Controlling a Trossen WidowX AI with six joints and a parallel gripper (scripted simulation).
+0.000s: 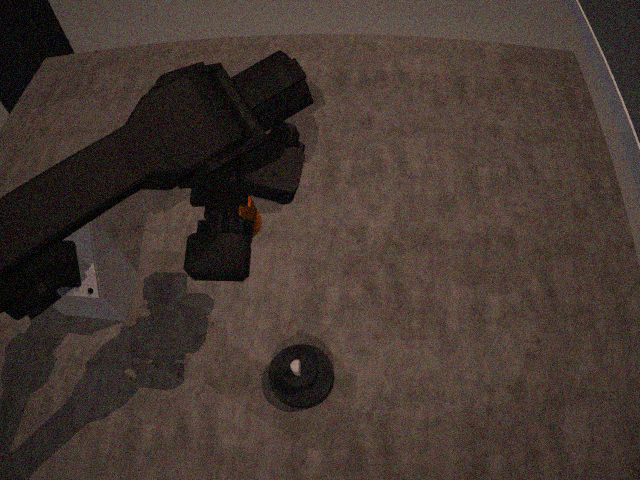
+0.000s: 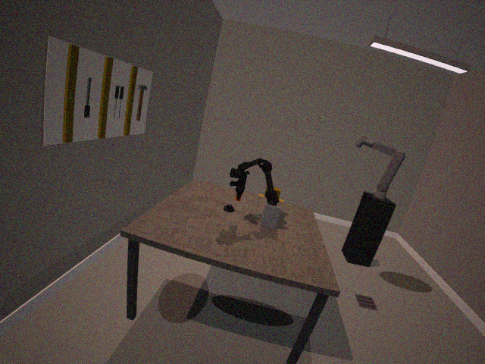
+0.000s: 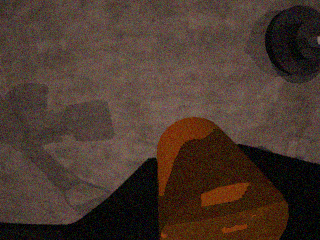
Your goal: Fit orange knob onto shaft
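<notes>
My gripper is shut on the orange knob, which is raised above the table. The knob's hole is hidden from all views. The dark round pedestal stands on the table, apart from the gripper: below and right of it in the top view, at the upper right in the wrist view. The silver shaft stands up from the pedestal. Its top looks D-shaped in the top view, with the flat side toward the image's right.
The wooden table bears the arm. A pale grey plate or block is near the arm's base. The arm's shadows fall across the table. A second, grey arm stands on a black stand off the table.
</notes>
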